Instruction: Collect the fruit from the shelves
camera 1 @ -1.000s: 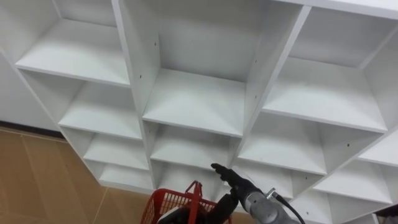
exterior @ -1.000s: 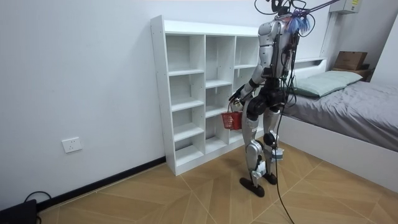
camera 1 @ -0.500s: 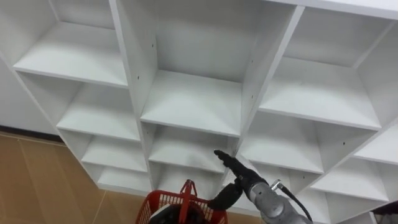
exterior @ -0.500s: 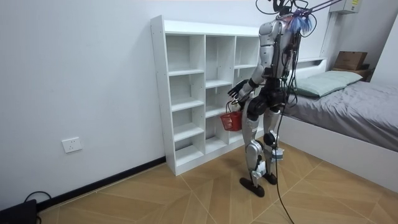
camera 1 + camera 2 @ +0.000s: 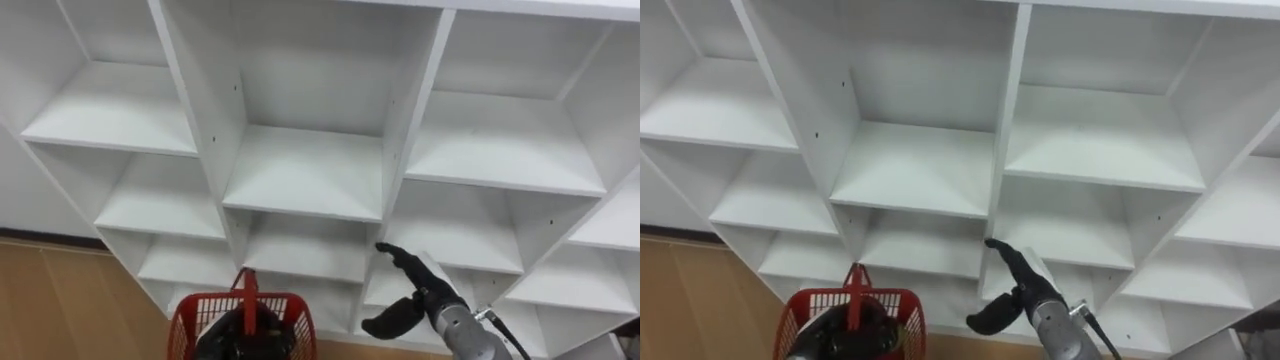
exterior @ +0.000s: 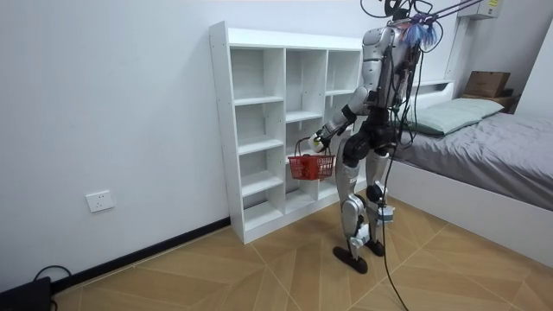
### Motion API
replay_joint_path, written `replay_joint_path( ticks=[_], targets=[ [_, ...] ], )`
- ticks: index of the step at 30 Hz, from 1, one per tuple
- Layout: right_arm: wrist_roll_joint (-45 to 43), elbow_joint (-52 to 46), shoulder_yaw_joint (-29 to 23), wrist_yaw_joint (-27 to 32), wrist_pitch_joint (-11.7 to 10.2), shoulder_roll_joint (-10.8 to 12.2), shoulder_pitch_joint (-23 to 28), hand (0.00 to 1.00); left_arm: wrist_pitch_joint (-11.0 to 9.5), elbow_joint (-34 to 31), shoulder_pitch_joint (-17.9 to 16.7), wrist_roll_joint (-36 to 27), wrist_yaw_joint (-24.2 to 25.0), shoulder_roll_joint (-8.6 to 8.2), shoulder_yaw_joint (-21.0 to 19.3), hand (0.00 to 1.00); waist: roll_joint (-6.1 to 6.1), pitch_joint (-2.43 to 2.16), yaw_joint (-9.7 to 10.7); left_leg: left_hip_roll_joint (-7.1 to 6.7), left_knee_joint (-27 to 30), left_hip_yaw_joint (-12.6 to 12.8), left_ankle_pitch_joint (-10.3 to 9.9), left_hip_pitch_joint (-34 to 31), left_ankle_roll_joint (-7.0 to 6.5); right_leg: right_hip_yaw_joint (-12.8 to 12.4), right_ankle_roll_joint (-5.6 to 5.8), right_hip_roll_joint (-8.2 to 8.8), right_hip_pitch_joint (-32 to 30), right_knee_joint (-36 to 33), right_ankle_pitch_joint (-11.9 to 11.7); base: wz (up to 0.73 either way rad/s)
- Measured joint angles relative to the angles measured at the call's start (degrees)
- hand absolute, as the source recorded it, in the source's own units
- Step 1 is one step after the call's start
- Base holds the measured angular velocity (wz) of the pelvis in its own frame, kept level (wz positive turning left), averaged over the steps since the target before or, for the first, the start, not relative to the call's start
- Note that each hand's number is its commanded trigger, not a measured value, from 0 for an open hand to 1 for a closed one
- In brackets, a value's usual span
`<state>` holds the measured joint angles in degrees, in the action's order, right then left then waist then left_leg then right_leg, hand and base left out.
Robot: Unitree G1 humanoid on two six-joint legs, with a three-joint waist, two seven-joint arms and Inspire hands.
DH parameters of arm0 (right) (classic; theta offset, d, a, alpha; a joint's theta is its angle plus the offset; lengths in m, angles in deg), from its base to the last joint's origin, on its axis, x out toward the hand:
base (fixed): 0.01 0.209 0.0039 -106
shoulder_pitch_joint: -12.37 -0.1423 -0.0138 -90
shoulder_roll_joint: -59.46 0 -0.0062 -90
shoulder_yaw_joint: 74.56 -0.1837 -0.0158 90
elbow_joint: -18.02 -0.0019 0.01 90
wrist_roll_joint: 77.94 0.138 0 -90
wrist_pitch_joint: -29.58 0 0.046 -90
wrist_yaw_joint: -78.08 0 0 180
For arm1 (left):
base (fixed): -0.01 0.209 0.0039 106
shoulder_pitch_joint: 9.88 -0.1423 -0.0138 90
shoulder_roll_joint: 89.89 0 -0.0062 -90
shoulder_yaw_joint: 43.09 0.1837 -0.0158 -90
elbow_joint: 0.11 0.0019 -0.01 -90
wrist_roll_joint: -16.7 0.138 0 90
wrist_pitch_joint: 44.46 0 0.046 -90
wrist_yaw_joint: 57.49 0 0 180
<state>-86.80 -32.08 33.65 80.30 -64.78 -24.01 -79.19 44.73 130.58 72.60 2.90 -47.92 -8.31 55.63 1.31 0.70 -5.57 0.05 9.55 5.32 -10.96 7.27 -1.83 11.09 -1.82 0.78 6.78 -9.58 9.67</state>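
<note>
I stand facing the white closet [image 5: 310, 170], a unit of open cubbies, which also shows in the room view [image 6: 259, 130]. A red plastic basket [image 5: 200, 315] hangs low in front of its lower shelves; the dark thing over it is my left hand, holding its handle. In the room view my left hand [image 6: 318, 144] is raised toward the closet, curled round the handle of the basket [image 6: 308, 166] hanging from it. My right hand [image 5: 418, 290] reaches out before the lower middle cubby, fingers straight and spread, holding nothing; it appears again in the right eye view [image 5: 1025, 285].
Wooden floor [image 5: 60, 300] runs left of the closet's foot. A bed [image 6: 484, 147] with a grey cover stands close behind me at the room view's right. A wall socket [image 6: 100, 201] sits low on the wall at the room view's left.
My left arm has moved the basket out toward the closet, so it now shows further left. My right hand has moved a little to the right.
</note>
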Motion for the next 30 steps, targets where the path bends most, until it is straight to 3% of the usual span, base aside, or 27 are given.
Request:
replay_joint_path(
  ticks=[7,11,19,23,30],
  targets=[
    [3.1,3.4,-3.9,1.6,-0.1,-0.1,3.1,0.0,-0.1,1.7,-2.7,0.0,-5.0,0.17,-2.2,1.0,-0.1,-0.12,0.7,0.01,-0.2,0.6,-0.2,0.3,-0.01,-0.1,0.07,0.02,0.0,0.0,0.2,-0.02],
    [4.4,4.7,-6.3,3.2,-0.8,-0.5,5.7,0.0,-0.3,4.9,-3.4,0.0,-7.1,0.07,-4.3,1.0,-0.87,-0.7,0.8,0.04,-0.3,0.7,-0.2,0.5,0.0,-0.2,0.06,0.03,0.3,0.0,0.2,-0.01],
    [7.5,10.2,-8.4,6.0,-2.5,-1.1,7.2,0.0,-1.7,11.9,-3.5,0.6,-9.1,0.19,-5.6,1.0,-1.44,-0.5,2.5,0.03,-0.3,0.9,-0.4,1.2,0.0,-0.2,0.13,0.06,1.1,0.1,0.4,0.01],
    [13.8,15.5,-9.0,6.5,-3.3,-1.4,7.2,0.0,-1.7,13.0,-3.8,2.4,-10.2,0.17,-7.2,1.0,-1.59,-0.43,2.3,0.16,-0.3,1.0,-0.5,1.4,0.03,-1.1,0.09,-0.23,0.8,0.0,0.5,-0.04],
    [24.9,23.0,-11.2,5.7,-3.0,-1.3,7.9,0.0,-2.3,14.8,-4.6,2.8,-12.6,0.09,-8.8,1.0,-1.97,-0.67,2.4,0.14,-0.2,1.3,-0.6,1.4,0.06,-1.4,0.1,-0.25,0.8,-0.2,0.5,-0.02]
  ],
)
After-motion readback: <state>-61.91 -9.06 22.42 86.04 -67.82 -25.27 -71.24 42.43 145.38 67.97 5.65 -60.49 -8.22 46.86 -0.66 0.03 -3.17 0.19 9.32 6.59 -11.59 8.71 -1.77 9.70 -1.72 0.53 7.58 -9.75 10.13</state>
